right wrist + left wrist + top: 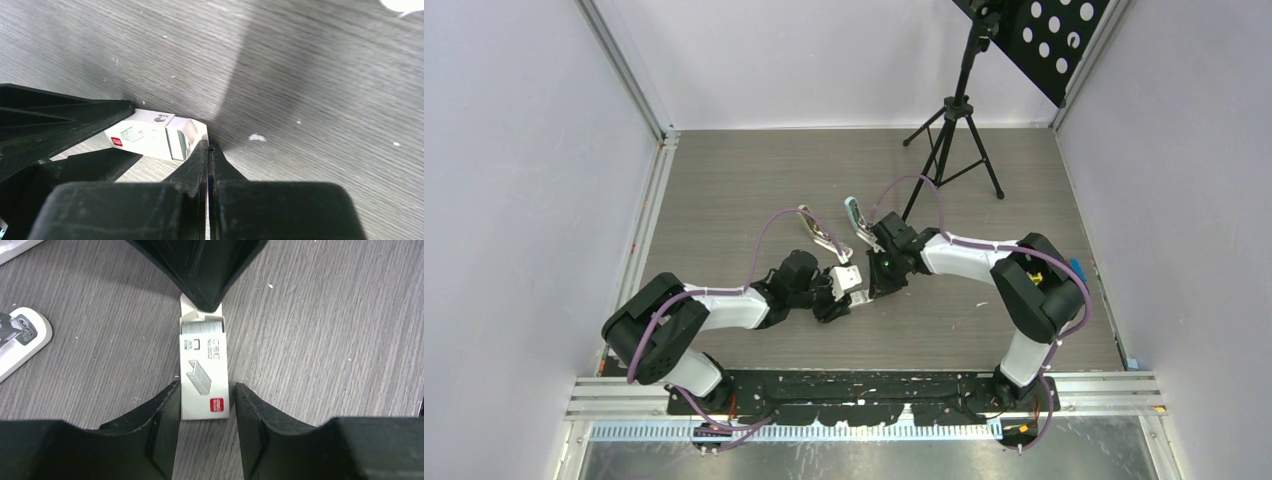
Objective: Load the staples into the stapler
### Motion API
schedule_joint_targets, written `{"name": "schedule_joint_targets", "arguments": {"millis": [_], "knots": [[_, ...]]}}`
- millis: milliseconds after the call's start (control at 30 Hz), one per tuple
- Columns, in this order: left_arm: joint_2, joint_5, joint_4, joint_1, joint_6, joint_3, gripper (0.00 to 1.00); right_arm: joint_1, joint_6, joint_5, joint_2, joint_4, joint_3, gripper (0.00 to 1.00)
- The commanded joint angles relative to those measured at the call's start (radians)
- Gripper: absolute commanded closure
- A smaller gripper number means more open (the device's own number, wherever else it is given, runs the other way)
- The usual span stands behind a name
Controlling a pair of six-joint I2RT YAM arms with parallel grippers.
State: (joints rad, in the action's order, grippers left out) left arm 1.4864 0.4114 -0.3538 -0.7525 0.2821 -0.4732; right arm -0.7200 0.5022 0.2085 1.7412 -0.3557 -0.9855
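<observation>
Left gripper point(206, 385) brackets the box of staples point(204, 371) lying flat on the table point(325, 340), jaws slightly parted, likely to steady it. We see the right gripper point(207, 146) pinched closed at the box's opened end (silvery strips point(202, 328) exposed), probably to coax them out.

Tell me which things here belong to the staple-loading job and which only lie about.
Job: staple box, staple strips in it, left stapler and right stapler (which one, unclear).
Lying about: tripod, black board with holes.
</observation>
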Motion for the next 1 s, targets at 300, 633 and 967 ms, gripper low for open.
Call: {"name": "schedule_joint_targets", "arguments": {"millis": [300, 633, 967], "knots": [[0.004, -0.016, 0.030, -0.019, 0.035, -0.007, 0.54, 0.025, -0.026, 0.039, -0.031, -0.039, -0.011, 1.00], [0.049, -0.043, 0.066, -0.037, 0.092, -0.065, 0.50, 0.025, -0.017, 0.055, -0.027, -0.026, -0.006, 1.00], [0.059, -0.037, 0.083, -0.051, 0.089, -0.063, 0.74, 0.038, -0.073, 0.038, -0.044, -0.086, -0.015, 1.00]]}}
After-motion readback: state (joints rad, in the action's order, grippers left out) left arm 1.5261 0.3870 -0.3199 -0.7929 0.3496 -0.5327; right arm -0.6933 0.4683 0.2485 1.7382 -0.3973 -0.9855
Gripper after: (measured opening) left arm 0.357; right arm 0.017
